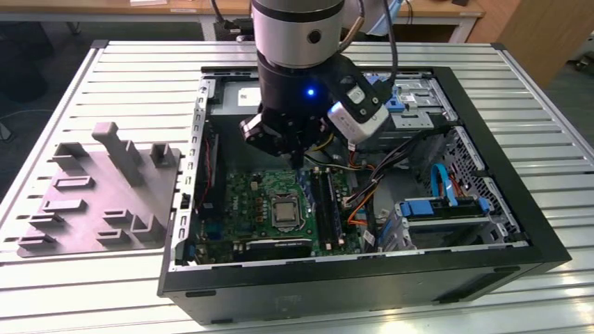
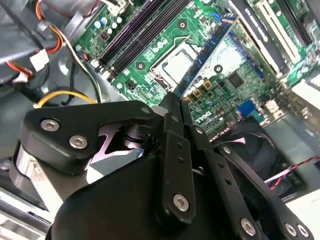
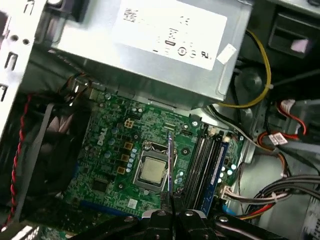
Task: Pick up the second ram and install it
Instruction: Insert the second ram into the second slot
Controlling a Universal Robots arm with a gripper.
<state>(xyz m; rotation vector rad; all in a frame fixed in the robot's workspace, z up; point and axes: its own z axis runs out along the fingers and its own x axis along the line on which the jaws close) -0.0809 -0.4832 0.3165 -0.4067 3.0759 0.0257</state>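
- As the arm stands over the open computer case point(image 1: 371, 289), the tool point(image 1: 297, 158) is seen lowered inside it, above the motherboard point(image 1: 255, 202).
- The tool's jaws are drawn narrow and are clamped on the second ram point(image 3: 170, 157), which is gripped by one end.
- In the first wrist view the stick is presented edge-on as a thin blade running out from the fingertips.
- In that view it is sighted over the edge of the processor socket point(image 3: 151, 171), just beside the memory slots point(image 3: 202, 165) and roughly parallel to them.
- The stick is not seated in any slot; its height above the board cannot be judged.
- In the second wrist view the ram point(image 2: 210, 47) is shown as a blue-edged strip leaving the closed tool point(image 2: 174, 102), with the socket point(image 2: 176, 62) to one side of it.
- The grey power-supply box point(image 3: 150, 45) is recorded beyond the far edge of the board.
- A grey tray point(image 1: 93, 202) with upright posts is noted on the slatted metal worktop point(image 1: 121, 76), outside the case at the exterior view's left and well apart from the tool.
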